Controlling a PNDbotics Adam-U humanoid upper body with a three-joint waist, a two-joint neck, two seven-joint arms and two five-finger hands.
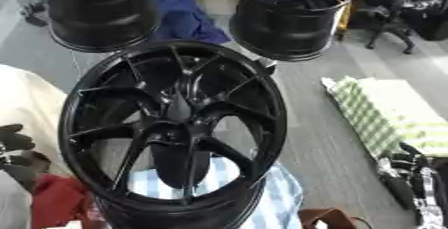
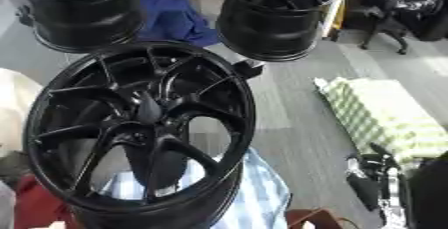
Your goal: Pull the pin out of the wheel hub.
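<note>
Wheel hub (image 1: 175,133), glossy black with curved spokes running to a central boss, fills the near middle of both views, its open face tilted up toward the camera. It rests on a blue-and-white checked cloth (image 1: 280,198). No pin can be made out on it. Two more black wheels (image 1: 293,13) are behind it, raised above the grey floor (image 1: 324,123), with a blue cloth (image 1: 184,18) between them. A green-and-white checked pad (image 1: 385,113) lies on the floor to the right. The right robot hand (image 1: 418,183) shows at the lower right edge, dark with silver parts; whether its fingers are open or closed, I cannot tell. The left robot hand (image 1: 16,140) appears as dark fingers at the left edge, its state also unclear.
</note>
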